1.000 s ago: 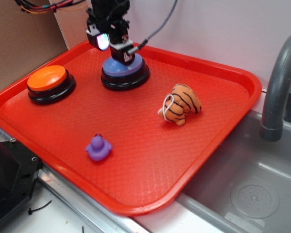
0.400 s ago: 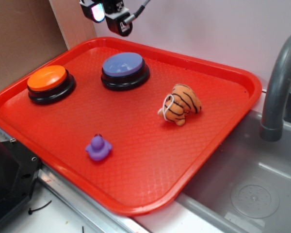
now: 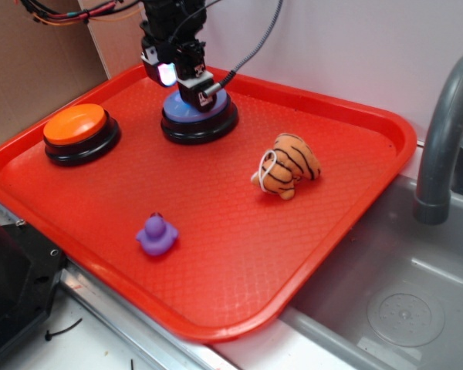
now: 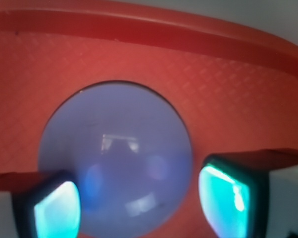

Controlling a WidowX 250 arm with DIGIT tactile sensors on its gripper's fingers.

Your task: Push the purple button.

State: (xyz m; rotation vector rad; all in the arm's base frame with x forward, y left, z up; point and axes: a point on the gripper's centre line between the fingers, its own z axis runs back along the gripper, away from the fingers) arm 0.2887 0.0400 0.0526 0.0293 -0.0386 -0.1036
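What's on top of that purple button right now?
The gripper is over the purple button, its two glowing fingers spread apart above the dome. Whether they touch the button is hidden. Nothing else lies on it.

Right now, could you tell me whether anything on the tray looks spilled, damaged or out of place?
Nothing stands out. The purple button and orange button sit flat on the red tray; the purple duck stands upright. The gripper is over the purple button.
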